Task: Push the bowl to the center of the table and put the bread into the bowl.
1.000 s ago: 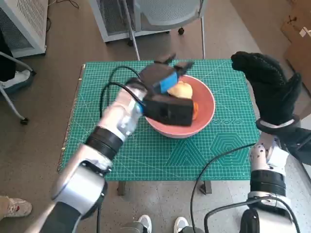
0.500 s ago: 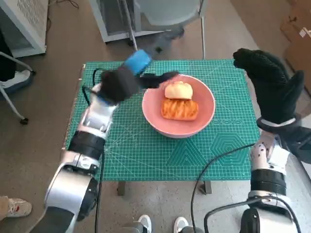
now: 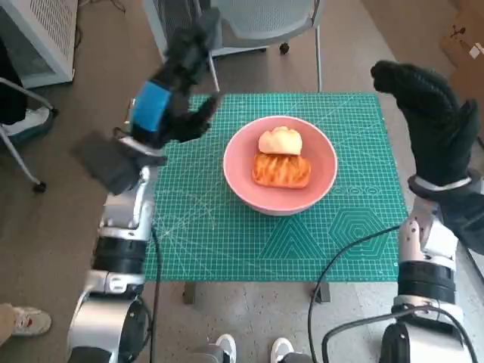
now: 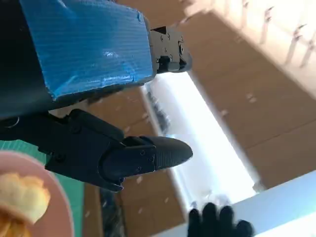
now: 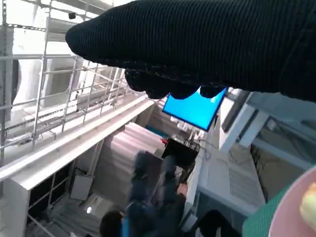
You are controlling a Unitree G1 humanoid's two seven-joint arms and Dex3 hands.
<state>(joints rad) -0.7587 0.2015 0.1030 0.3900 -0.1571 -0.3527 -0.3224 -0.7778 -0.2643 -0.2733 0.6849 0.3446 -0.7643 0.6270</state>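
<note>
While the round pink bowl sits about mid-worktop on the green gridded cutting mat, it already holds both breads: a pale round bun on the far side and a glazed, ridged brown pastry touching it on the near side. My left hand, black with blue tape over its back, is raised over the far-left corner of the mat, well apart from the bowl, its fingers loosely spread and holding nothing. My right hand, in the black knitted glove, is lifted at the right edge of the worktop, palm turned inward, fingers apart and empty. Judged from this layout, both steps look done. The risks that remain come from my own arms: lowering the left forearm carelessly could clip the near-left rim and slide the bowl off centre or tip the bun out, and a sweep of the right hand inward could do the same from the right. A loose black cable crosses the near-right mat and could snag.
</note>
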